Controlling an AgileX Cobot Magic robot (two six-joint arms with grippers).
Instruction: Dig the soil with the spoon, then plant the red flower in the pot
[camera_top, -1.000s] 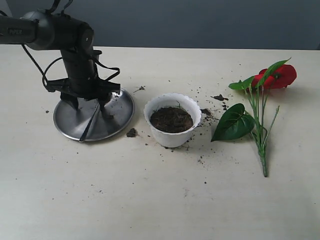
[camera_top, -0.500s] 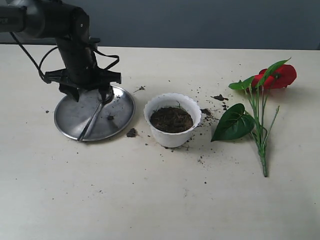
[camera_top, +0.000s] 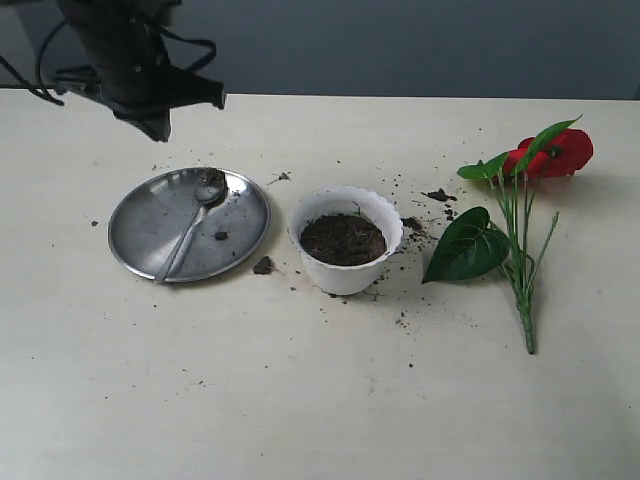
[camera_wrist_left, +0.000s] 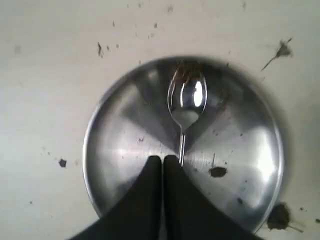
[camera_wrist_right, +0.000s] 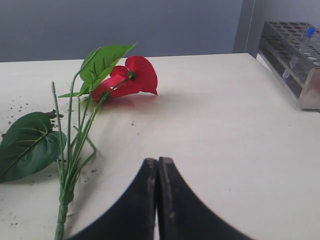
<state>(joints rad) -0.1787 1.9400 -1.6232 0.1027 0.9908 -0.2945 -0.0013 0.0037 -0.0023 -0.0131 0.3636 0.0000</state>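
The silver spoon (camera_top: 188, 226) (camera_wrist_left: 186, 100) lies loose on the round steel plate (camera_top: 140, 225) (camera_wrist_left: 125, 130), its bowl at the plate's far side. High above the plate hangs my left gripper (camera_top: 150, 120) (camera_wrist_left: 161, 159), shut and empty. The white scalloped pot (camera_top: 345, 268) stands right of the plate, with dark brown soil (camera_top: 343, 238) inside. The red flower (camera_top: 558, 153) (camera_wrist_right: 132, 77) lies flat on the table at the right, stems toward the front. My right gripper (camera_wrist_right: 157, 161) is shut and empty, beside the stems; it does not show in the exterior view.
Soil crumbs (camera_top: 263, 265) lie scattered round the pot and the plate. A test-tube rack (camera_wrist_right: 295, 55) stands at the table's far right edge in the right wrist view.
My left gripper has let go of the spoon, which now lies on the plate, and has risen well above it toward the back left.
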